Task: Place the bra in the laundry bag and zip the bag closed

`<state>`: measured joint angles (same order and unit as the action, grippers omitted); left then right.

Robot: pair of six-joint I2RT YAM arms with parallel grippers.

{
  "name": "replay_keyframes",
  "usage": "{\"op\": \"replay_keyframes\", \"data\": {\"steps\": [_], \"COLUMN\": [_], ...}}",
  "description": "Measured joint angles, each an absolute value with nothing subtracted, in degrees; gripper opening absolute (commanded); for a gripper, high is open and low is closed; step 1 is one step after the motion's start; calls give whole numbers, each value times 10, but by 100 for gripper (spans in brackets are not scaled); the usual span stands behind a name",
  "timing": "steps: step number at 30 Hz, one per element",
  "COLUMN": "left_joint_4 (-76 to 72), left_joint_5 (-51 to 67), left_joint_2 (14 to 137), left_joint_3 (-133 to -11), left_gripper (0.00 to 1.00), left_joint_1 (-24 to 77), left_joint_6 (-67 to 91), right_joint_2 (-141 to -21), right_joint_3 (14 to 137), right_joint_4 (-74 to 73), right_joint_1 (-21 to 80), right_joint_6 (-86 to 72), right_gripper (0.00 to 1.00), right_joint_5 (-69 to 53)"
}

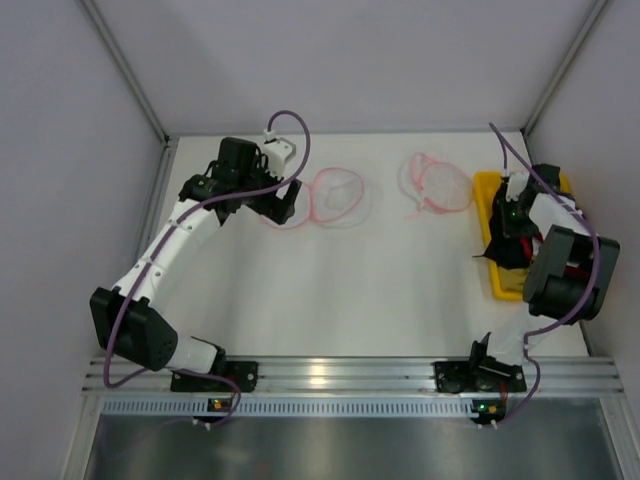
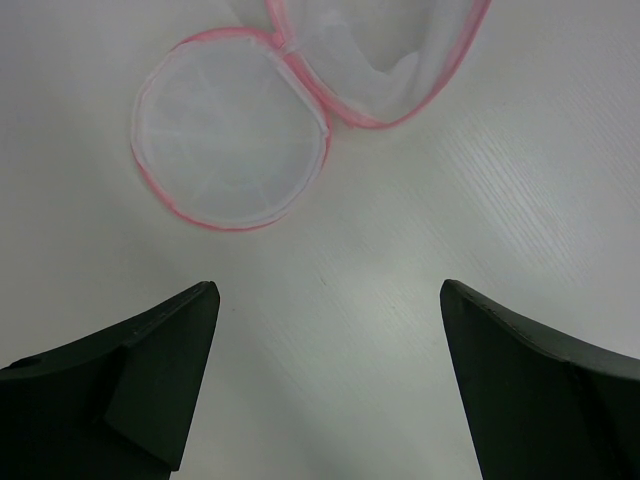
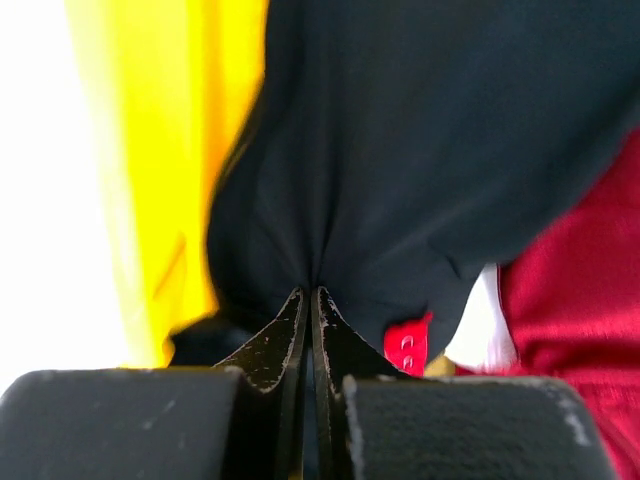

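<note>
From above, the left gripper [image 1: 287,205] hangs at the left edge of the opened laundry bag [image 1: 340,198], with bare table [image 1: 330,300] nearer the bases. The right arm [image 1: 560,270] reaches into the yellow bin [image 1: 487,185] at the table's right edge. In the left wrist view the jaws stand wide apart and the bag's pink rim is just ahead. In the right wrist view the right gripper [image 3: 312,295] is pinched tight on the bra [image 3: 430,150], which lies between the bin wall and red clothes [image 3: 580,270].

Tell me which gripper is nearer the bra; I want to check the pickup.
Right. The right gripper has its jaws shut on the bra in the bin; the left gripper, jaws open, hovers across the table by the laundry bag.
</note>
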<state>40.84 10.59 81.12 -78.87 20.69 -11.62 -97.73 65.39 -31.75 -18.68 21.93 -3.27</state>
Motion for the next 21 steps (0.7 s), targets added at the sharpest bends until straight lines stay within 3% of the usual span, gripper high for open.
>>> {"op": "replay_keyframes", "data": {"steps": [12, 21], "left_joint_4": [409, 413], "left_joint_5": [119, 166], "left_joint_2": [810, 797], "left_joint_3": [-789, -814], "left_gripper": [98, 98], "left_joint_1": [205, 174], "left_joint_6": [-74, -27], "right_joint_2": [-800, -760], "right_joint_3": [763, 864], "right_joint_4": [-425, -551], "right_joint_1": [-194, -187], "right_joint_6": [241, 256], "right_gripper": [0, 0], "right_joint_5": [-173, -353]}}
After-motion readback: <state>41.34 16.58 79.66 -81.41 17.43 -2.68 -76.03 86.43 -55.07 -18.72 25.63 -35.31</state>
